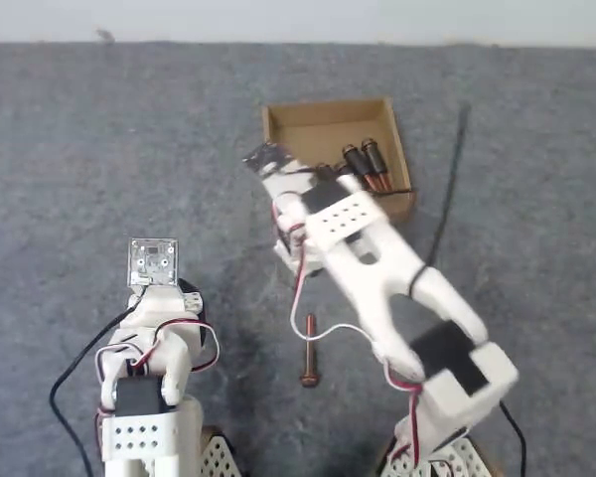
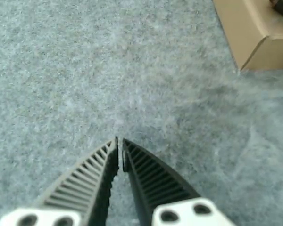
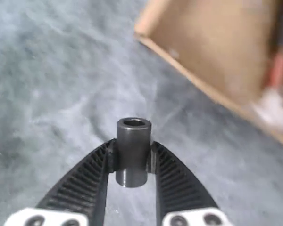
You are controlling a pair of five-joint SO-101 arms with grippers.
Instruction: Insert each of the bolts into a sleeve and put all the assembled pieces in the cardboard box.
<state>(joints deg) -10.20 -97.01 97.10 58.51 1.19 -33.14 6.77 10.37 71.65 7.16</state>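
left arm: I've got it folded up near its base
left gripper: fingers pressed together
right arm: stretched out forward
right gripper: fingers pinching a sleeve

The sleeve is black, the cardboard box brown.

White arms, black servos, red-white cables, ribbed black fingers.

A grey, felt-like mat covers the whole table, a thin black cable lies across it on the right, and a pale strip runs along the far edge.
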